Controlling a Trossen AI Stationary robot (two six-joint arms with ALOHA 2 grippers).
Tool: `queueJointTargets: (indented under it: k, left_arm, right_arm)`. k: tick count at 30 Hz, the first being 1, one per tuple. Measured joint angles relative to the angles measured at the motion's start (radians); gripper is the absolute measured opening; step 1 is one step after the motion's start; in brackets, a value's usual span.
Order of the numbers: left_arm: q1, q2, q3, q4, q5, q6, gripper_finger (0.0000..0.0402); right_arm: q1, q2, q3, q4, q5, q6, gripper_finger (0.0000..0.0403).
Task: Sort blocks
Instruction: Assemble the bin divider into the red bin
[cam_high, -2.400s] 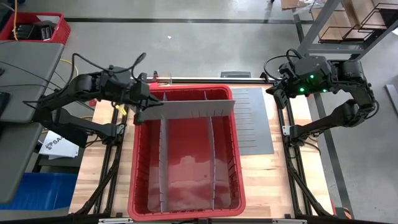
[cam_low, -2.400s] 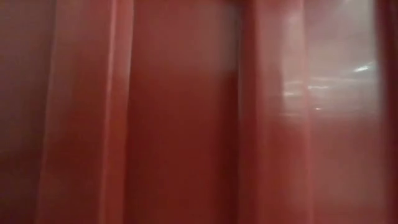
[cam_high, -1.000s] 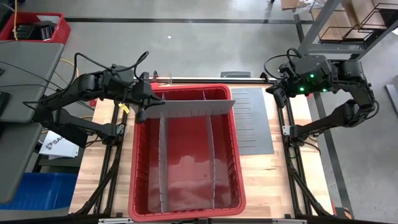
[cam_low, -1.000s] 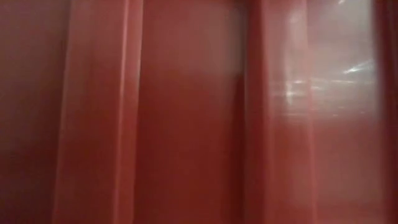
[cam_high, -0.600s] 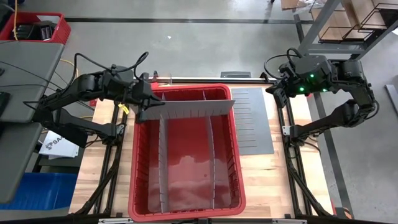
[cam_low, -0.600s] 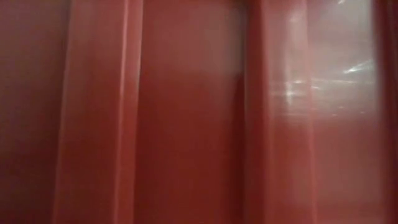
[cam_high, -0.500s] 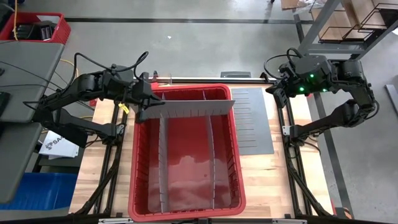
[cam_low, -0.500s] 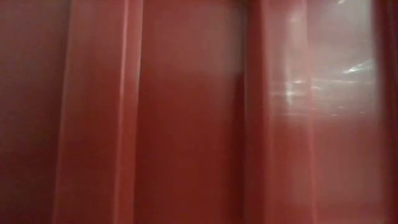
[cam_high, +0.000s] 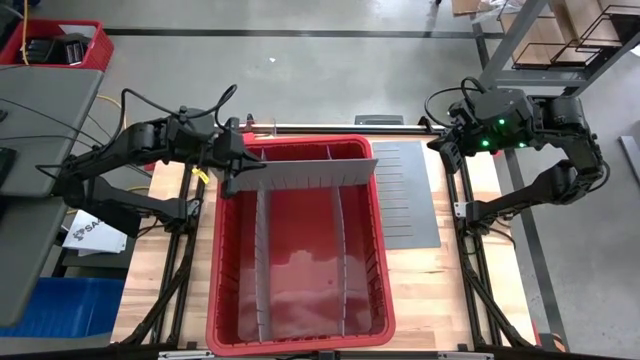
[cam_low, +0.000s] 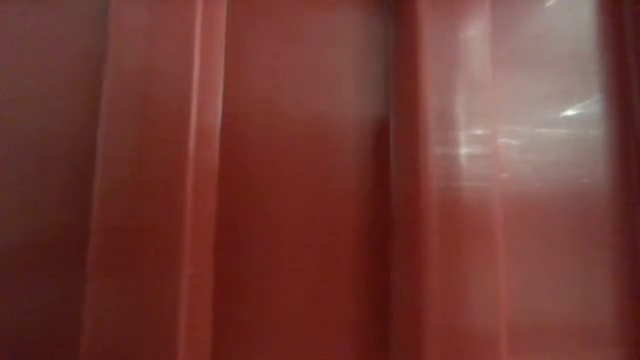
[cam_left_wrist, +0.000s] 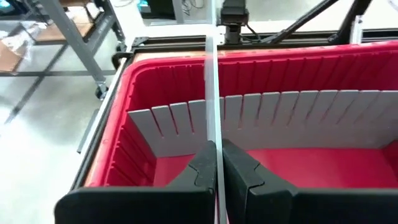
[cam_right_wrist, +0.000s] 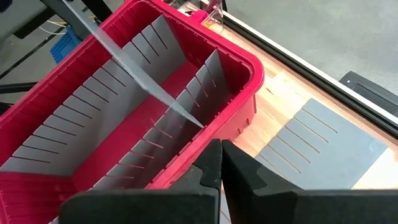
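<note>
- Jaws of the left gripper (cam_left_wrist: 216, 163) pinch a grey slotted divider sheet (cam_high: 300, 176) edge-on, its long axis crossing the red bin (cam_high: 385, 300).
- Right gripper (cam_right_wrist: 221, 163), jaws pressed together, waits beside the bin.
- No blocks visible.

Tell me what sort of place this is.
Probably a workshop or robotics lab: a bare concrete floor, metal shelving beside the wooden table, and a red bin with grey dividers.

red bin (cam_high: 300, 330) with grey dividers (cam_high: 262, 260), spare sheet (cam_high: 408, 195) beside.
</note>
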Motion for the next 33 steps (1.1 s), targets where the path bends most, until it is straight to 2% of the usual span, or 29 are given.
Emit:
queueJointTargets:
  k: [19,29,33]
  left_arm:
    - [-0.01,-0.046,-0.009,-0.039,0.016,-0.07,0.0]
    - [-0.01,-0.072,-0.008,-0.048,0.111,-0.172,0.0]
    - [-0.007,-0.073,-0.025,-0.04,0.049,-0.13,0.0]
  right_arm:
    - [0.0,0.0,0.0,0.0,0.0,0.0,0.0]
    - [0.0,0.0,0.0,0.0,0.006,0.0,0.0]
    - [0.0,0.0,0.0,0.0,0.009,0.0,0.0]
